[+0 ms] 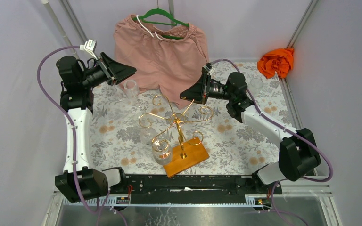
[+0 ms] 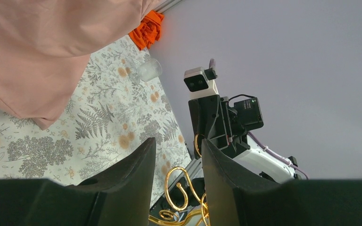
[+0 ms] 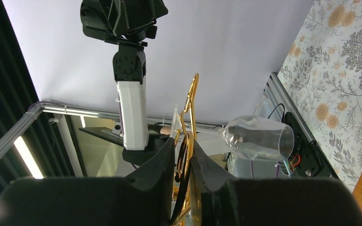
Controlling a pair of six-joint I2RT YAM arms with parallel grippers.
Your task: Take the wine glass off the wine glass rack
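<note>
The wine glass rack (image 1: 176,123) is a gold stand with curled arms on an orange-brown wooden base (image 1: 187,157), mid-table. A clear wine glass (image 1: 161,151) hangs bowl-down from a front-left arm, just left of the base. It also shows in the right wrist view (image 3: 259,138). My right gripper (image 1: 184,93) is at the rack's back right, and its jaws are closed on a gold scroll arm (image 3: 191,101) in the right wrist view (image 3: 183,141). My left gripper (image 1: 132,71) hovers at the back left, open and empty (image 2: 178,143), apart from the rack (image 2: 181,190).
Pink shorts (image 1: 162,52) hang on a green hanger (image 1: 162,18) at the back. A clear glass (image 1: 130,87) stands under my left gripper. Another glass (image 1: 256,84) and an orange cloth (image 1: 276,61) lie at the back right. Frame rails edge the floral table (image 1: 245,136).
</note>
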